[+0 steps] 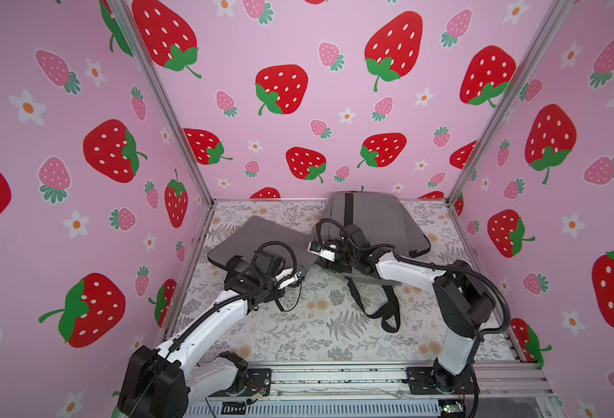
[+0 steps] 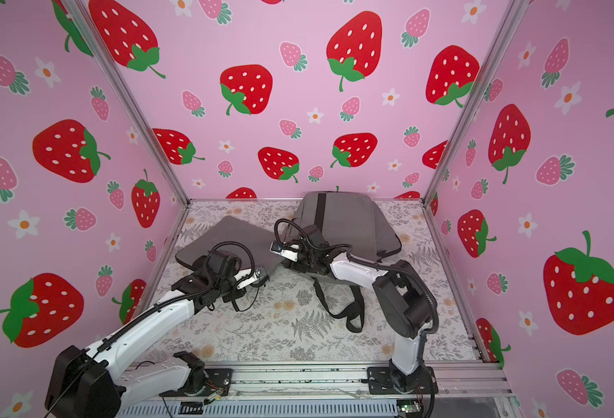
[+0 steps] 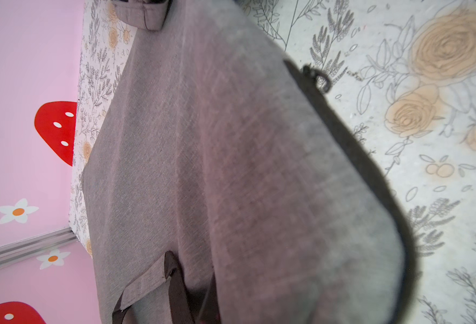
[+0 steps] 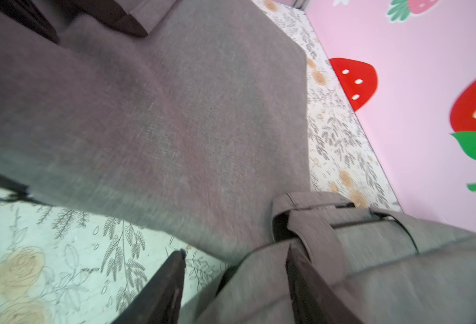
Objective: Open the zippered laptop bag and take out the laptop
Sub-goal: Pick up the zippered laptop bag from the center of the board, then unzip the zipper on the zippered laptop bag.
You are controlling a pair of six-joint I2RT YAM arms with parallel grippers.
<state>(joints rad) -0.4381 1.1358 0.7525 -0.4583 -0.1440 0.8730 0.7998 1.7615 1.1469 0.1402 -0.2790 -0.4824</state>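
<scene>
Right gripper (image 4: 235,250): fingers stood apart, holding nothing. One hung over the tabletop (image 4: 49,252), the other over the corner of a grey backpack (image 4: 385,266).

Left gripper (image 1: 299,272): fingers closed tight near the right front corner of the laptop bag (image 1: 258,237). Could not tell whether any fabric was caught.

The laptop bag was a grey woven case on the tabletop, left of the grey backpack and touching it. A dark zip band ran along its near edge. The zipper pull (image 3: 319,80), a small ring, lay just beside that edge. Could not tell how far the zip was run. The laptop was not in view.

Handling (judged): shell soft, likely to pucker if pinched. The task suggested a stiff, weighty, breakable load inside. Best hold is the zipper pull, with the other fingers pinning a corner. The pull is small and easily missed.

Writing: no brand, label or lettering legible.
</scene>
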